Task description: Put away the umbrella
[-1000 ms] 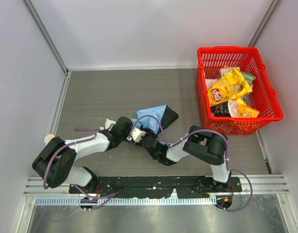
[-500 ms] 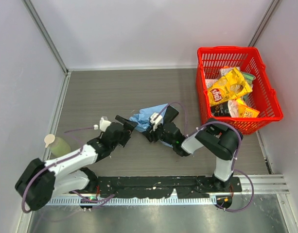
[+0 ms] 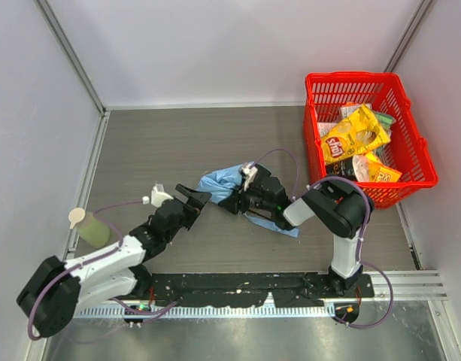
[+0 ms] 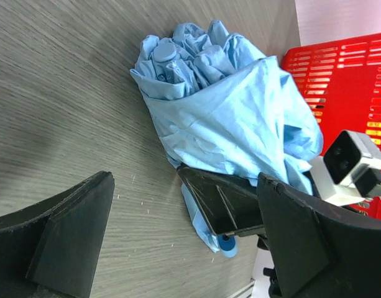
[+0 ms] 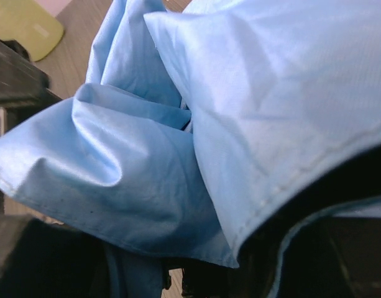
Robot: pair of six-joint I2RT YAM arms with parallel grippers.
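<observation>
The right claw grips the umbrella by its fabric, seemingly to steady the bundle lying just ahead of the wide-open, empty left claw.

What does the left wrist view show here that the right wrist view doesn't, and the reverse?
Only the left wrist view: the red basket, the right arm's camera, and the left fingers spread open. Only the right wrist view: a yellow-green object in the top left corner. Both: the umbrella, its light-blue fabric crumpled on the grey table.
</observation>
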